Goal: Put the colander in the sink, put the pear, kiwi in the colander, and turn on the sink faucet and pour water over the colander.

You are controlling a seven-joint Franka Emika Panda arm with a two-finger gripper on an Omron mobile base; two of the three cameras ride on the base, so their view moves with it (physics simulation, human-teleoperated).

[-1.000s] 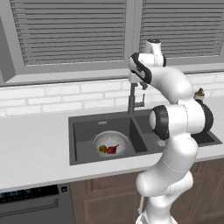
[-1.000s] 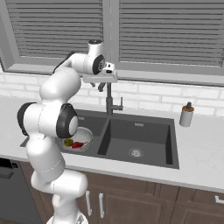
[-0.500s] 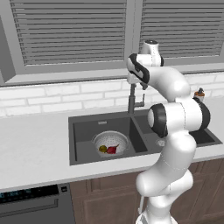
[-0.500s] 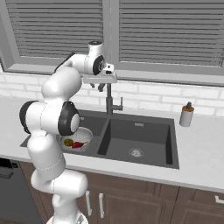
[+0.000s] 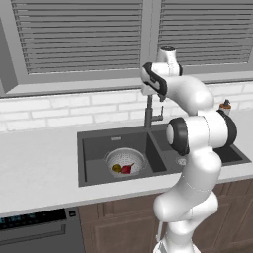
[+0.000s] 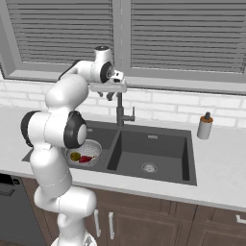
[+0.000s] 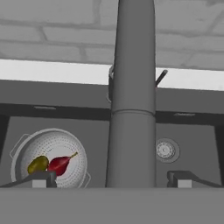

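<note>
With the pear (image 7: 58,164) and kiwi (image 7: 38,164) already lying in the colander (image 7: 49,158) left of the faucet (image 7: 132,100), the wide-open, empty gripper (image 7: 111,178) is best moved left to swing the faucet's spout over the colander.

My fingertips (image 7: 41,178) stand wide either side of the faucet (image 7: 131,96). Below, the colander (image 7: 49,158) sits in the sink's (image 7: 192,131) left basin, holding kiwi (image 7: 38,164) beside pear (image 7: 59,164).
</note>
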